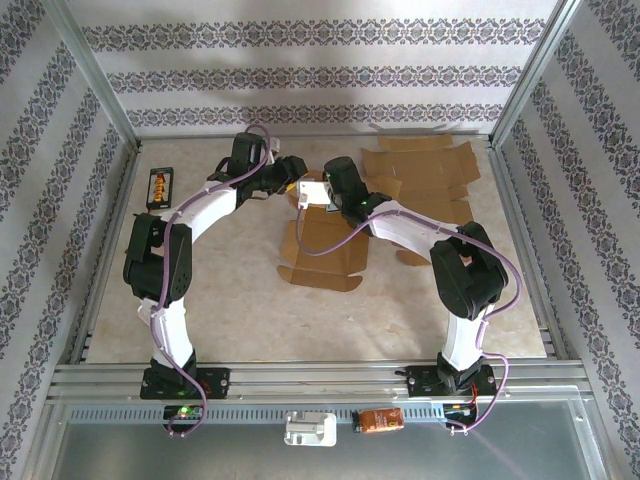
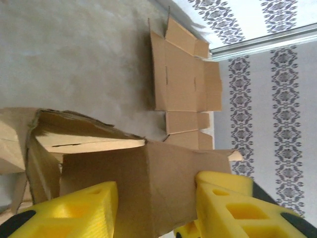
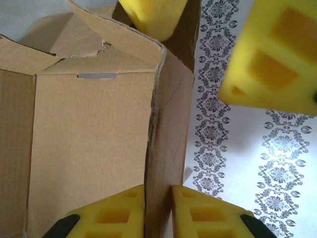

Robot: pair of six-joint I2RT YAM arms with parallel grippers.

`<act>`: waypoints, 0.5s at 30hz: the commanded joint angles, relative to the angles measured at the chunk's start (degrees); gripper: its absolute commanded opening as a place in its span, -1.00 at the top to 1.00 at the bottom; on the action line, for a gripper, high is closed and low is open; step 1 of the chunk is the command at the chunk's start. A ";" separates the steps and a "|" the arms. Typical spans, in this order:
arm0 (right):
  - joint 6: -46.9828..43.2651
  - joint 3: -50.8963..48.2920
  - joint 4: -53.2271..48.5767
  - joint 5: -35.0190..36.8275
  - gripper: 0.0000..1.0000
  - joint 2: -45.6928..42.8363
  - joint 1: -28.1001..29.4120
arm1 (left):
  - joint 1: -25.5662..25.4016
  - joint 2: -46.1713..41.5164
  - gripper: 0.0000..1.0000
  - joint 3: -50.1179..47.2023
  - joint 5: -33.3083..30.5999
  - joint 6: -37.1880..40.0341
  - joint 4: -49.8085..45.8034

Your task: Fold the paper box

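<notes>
Rail of grey metal [image 1: 300, 385] runs along the near edge, with a small white plastic block [image 1: 310, 430] and a small orange object [image 1: 380, 420] lying on its near side. Beyond it, on the pale table [image 1: 230, 300], the half-folded brown cardboard box [image 1: 325, 250] sits near the middle, with flaps lying flat toward the near side and walls raised at its far end. Both arms reach in over that far end. The right gripper [image 3: 158, 196] has its jaws closed on the edge of one upright wall, with a yellow finger [image 3: 114, 213] pressed to each face. The left gripper [image 2: 157, 198] straddles a raised panel of the box with its jaws open, one finger inside the box and one outside, and neither clearly touches the cardboard. Farther back on the right, a flat, unfolded brown cardboard blank [image 1: 425, 175] lies on the table, apart from the box. At the far left, a small black and orange device [image 1: 160, 187] lies near the frame. Purple-patterned wallpaper [image 1: 320, 75] closes the back.
</notes>
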 commanded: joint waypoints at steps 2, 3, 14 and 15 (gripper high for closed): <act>4.68 -0.63 -0.14 -3.00 0.50 -1.02 1.19 | -1.86 0.62 0.20 -0.72 -0.09 3.21 -6.96; 5.41 -0.77 -0.19 -3.39 0.44 -1.45 1.30 | -1.88 1.16 0.24 -0.62 0.42 2.57 -6.03; 24.37 2.35 -11.95 -19.58 -0.45 -10.55 -0.33 | -2.12 3.28 0.39 1.55 0.71 2.12 -5.34; 29.10 3.74 -13.37 -22.25 -0.57 -11.24 -1.14 | -2.14 3.42 0.39 1.59 0.65 1.97 -5.21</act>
